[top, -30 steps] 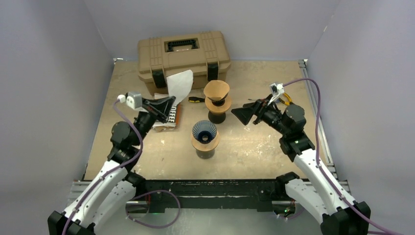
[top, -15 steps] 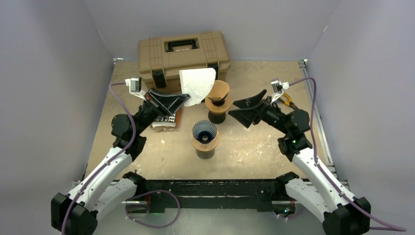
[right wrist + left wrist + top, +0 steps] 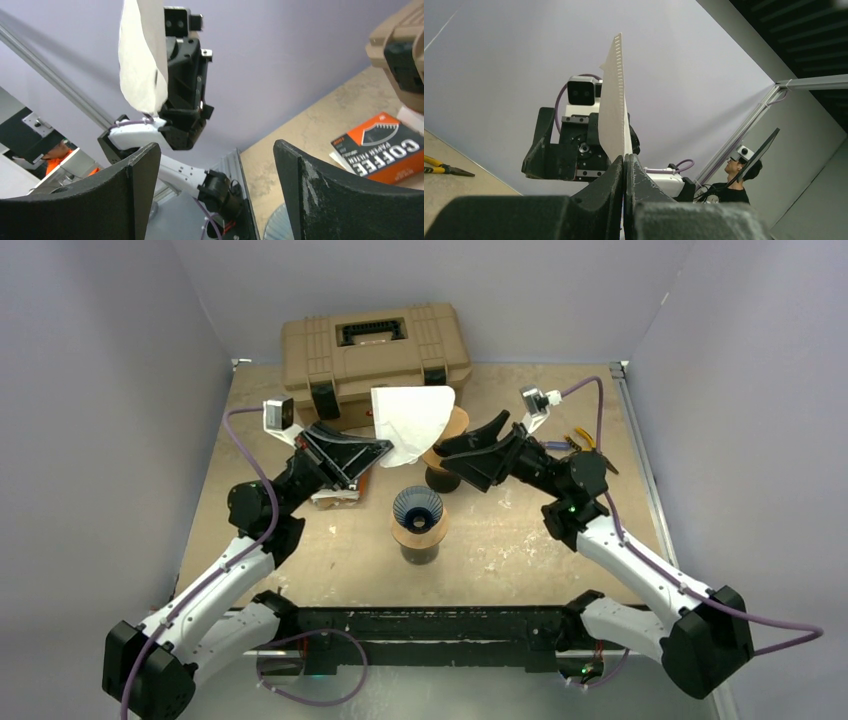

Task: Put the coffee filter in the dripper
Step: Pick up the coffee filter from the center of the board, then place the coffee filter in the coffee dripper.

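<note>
My left gripper [image 3: 385, 447] is shut on the lower corner of a white paper coffee filter [image 3: 410, 420] and holds it up above the table's middle. In the left wrist view the filter [image 3: 616, 100] stands edge-on from the shut jaws [image 3: 624, 165]. My right gripper [image 3: 470, 445] is open and empty, just right of the filter, apart from it. The right wrist view shows the filter [image 3: 142, 60] hanging ahead of my open right gripper [image 3: 215, 150]. A dark ribbed dripper [image 3: 418, 508] on a wooden collar stands below. A tan dripper [image 3: 447, 435] stands behind, partly hidden.
A tan toolbox [image 3: 375, 345] stands at the back. A coffee filter box [image 3: 340, 490] lies under the left arm, also in the right wrist view [image 3: 385, 145]. Yellow-handled pliers [image 3: 585, 440] lie at the right. Purple walls close three sides.
My left gripper carried the filter up and to the right, over the table's middle. My right gripper moved left toward the filter.
</note>
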`<state>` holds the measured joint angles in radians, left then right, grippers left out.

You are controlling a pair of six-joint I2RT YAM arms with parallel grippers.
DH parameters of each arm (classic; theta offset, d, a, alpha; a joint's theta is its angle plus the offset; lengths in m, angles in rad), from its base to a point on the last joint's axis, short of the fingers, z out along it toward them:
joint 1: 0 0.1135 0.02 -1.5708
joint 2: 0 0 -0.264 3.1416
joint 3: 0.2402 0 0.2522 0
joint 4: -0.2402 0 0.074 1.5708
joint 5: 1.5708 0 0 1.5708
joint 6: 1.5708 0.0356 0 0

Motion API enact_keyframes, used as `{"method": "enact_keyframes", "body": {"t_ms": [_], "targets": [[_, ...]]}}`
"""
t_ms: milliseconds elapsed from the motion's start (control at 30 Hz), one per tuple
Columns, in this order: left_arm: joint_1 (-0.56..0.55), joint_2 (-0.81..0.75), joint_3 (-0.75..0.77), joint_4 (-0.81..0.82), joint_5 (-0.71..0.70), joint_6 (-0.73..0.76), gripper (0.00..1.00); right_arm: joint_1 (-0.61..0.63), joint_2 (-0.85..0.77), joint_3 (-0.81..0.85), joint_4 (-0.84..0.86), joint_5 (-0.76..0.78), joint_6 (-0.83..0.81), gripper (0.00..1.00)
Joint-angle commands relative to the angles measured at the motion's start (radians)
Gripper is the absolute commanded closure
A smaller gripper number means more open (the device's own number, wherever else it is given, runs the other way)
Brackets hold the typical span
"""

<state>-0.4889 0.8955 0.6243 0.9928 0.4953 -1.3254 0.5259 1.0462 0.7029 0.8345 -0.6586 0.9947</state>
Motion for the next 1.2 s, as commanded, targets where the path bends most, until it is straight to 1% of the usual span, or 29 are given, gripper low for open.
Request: {"method": "enact_keyframes", "body": {"t_ms": [0,233,300,433,567,600,667,800,867,900,933,1067,1133,1167], "targets": [[-0.019,-0.003,-0.005,0.053,0.011,-0.011,1.00,0.018,0.033,0.082,0.128,0.036,0.037,0.15],[-0.046,0.007,-0.017,0.062,0.001,0.002,1.00,0.030,0.105,0.134,0.211,0.027,0.084,0.25],[-0.055,0.014,-0.018,0.064,0.001,0.008,1.00,0.038,0.115,0.143,0.234,0.026,0.093,0.26],[-0.068,0.023,-0.020,0.058,-0.003,0.027,1.00,0.053,0.131,0.158,0.228,0.028,0.084,0.29],[-0.078,0.038,-0.030,0.075,-0.001,0.026,1.00,0.065,0.142,0.157,0.248,0.030,0.090,0.37],[-0.079,0.040,-0.032,0.077,-0.001,0.025,1.00,0.067,0.144,0.161,0.246,0.030,0.089,0.41],[-0.081,0.044,-0.034,0.070,-0.006,0.035,1.00,0.072,0.144,0.165,0.246,0.028,0.090,0.51],[-0.084,0.045,-0.051,0.056,-0.019,0.056,1.00,0.075,0.131,0.154,0.232,0.034,0.076,0.78],[-0.084,0.045,-0.060,0.045,-0.030,0.071,1.00,0.075,0.119,0.154,0.196,0.041,0.053,0.94],[-0.084,0.046,-0.064,0.038,-0.032,0.082,0.95,0.073,0.113,0.157,0.175,0.045,0.040,1.00],[-0.084,0.045,-0.066,0.029,-0.035,0.093,0.88,0.075,0.105,0.162,0.147,0.048,0.024,1.00],[-0.084,0.038,-0.062,-0.053,-0.045,0.157,0.42,0.074,0.068,0.194,-0.008,0.088,-0.075,1.00],[-0.084,0.024,-0.054,-0.130,-0.063,0.206,0.24,0.075,0.049,0.208,-0.078,0.105,-0.112,1.00],[-0.083,0.016,-0.047,-0.167,-0.073,0.232,0.18,0.074,0.041,0.216,-0.115,0.115,-0.129,1.00]]}}
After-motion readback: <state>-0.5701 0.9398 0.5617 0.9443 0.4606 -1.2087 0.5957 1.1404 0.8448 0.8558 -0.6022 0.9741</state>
